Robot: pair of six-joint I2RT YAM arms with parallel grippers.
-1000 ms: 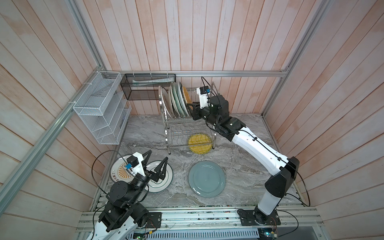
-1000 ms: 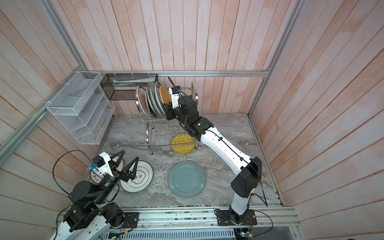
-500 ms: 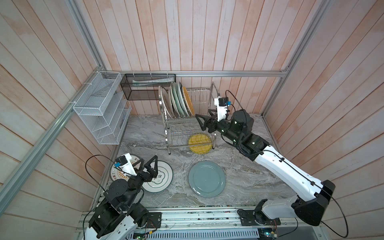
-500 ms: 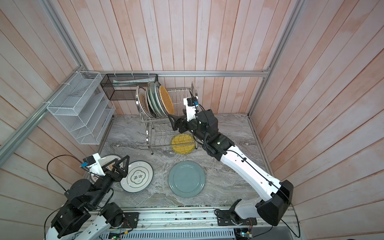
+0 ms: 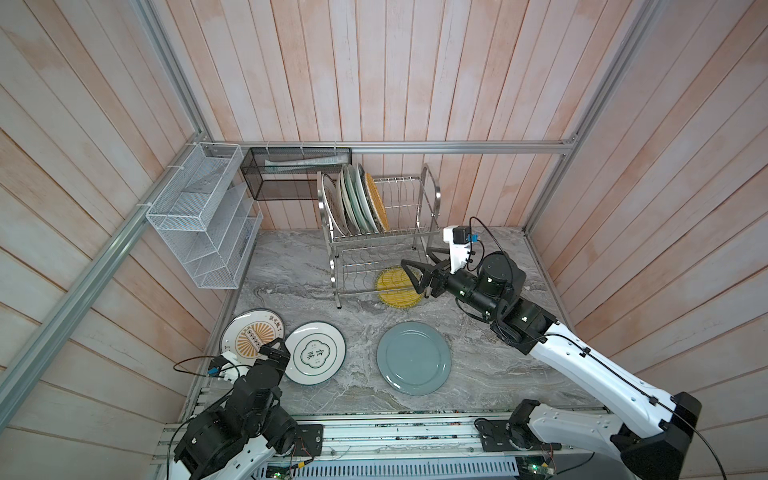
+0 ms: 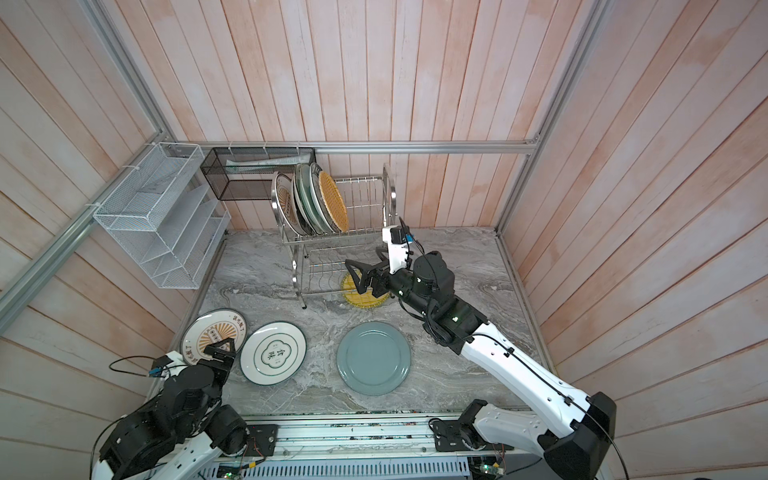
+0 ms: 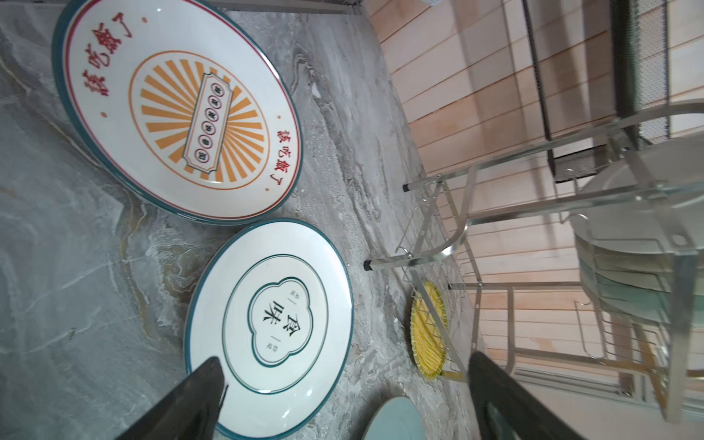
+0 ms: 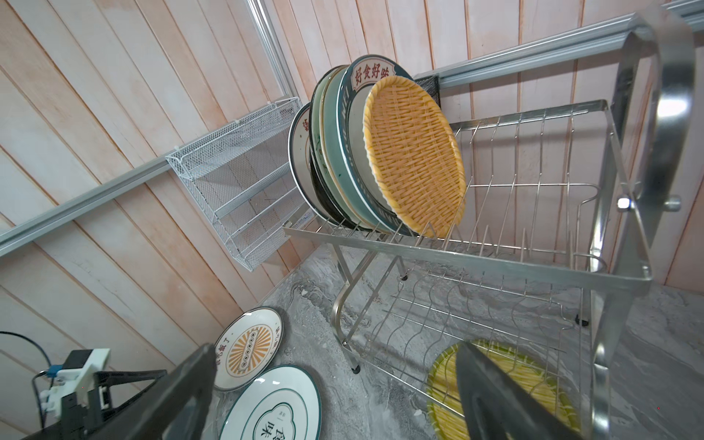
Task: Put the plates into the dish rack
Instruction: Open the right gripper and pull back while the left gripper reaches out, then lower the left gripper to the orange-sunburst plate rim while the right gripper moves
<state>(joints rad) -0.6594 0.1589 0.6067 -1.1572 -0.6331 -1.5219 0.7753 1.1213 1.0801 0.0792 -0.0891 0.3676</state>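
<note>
Lower right gripper (image 5: 411,278), jaws apart and empty, squarely onto yellow plate (image 5: 392,297) rim, clear of rack (image 8: 457,259) wires.

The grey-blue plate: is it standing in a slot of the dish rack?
No, the grey-blue plate lies flat on the table, apart from the dish rack.

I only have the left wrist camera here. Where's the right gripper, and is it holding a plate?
Observer: The right gripper is open and empty, in front of the dish rack.
Operator: Which plate is last in the row up top?
Observer: A tan woven plate, tilted toward the rest.
Operator: Any room beside it?
Observer: Yes, the wire slots beyond it hold no plates.
</note>
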